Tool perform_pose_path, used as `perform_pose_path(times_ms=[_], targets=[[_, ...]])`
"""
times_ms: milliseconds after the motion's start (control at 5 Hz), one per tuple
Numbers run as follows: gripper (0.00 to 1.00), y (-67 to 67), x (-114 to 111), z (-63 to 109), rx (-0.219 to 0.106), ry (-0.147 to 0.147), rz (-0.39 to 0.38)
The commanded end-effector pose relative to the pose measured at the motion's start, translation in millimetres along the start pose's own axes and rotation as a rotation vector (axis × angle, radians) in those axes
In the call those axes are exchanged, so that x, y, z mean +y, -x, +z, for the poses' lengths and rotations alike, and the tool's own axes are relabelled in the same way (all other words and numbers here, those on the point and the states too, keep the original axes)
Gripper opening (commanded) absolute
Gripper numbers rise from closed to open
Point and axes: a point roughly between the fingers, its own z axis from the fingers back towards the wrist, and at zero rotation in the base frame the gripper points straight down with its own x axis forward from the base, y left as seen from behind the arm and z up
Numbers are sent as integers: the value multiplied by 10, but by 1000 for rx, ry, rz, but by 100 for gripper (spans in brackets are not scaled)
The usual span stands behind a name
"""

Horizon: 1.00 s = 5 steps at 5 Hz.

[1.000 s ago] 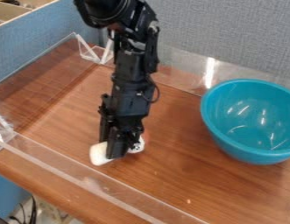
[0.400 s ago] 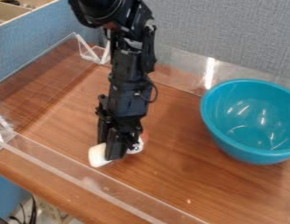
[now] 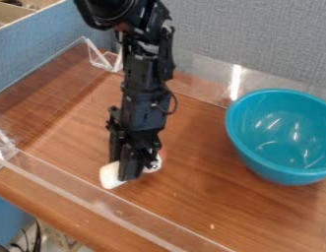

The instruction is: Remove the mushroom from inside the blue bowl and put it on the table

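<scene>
The blue bowl (image 3: 281, 134) stands at the right of the table (image 3: 67, 118), and nothing shows inside it. My gripper (image 3: 130, 169) points steeply down at the tabletop left of the bowl, close to the front wall. Its jaws are shut on the mushroom (image 3: 111, 176). The cream-white stem pokes out at the lower left of the fingers, down at the wood. The cap is partly hidden behind the black fingers.
Low clear acrylic walls (image 3: 139, 219) edge the table on all sides. A blue-grey partition (image 3: 257, 39) rises behind it. A cardboard box edge (image 3: 28, 10) shows at the top left. Bare wood lies between the gripper and the bowl.
</scene>
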Motion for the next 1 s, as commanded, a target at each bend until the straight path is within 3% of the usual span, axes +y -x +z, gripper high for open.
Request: perform_pose_path(times_ms=[0, 200, 400, 600, 800], targets=[[0, 32, 15, 199, -75, -31, 19], [0, 33, 5, 206, -81, -28, 24], [100, 48, 15, 211, -85, -27, 32], [0, 58, 32, 198, -85, -26, 38], [100, 61, 46, 188, -94, -33, 40]])
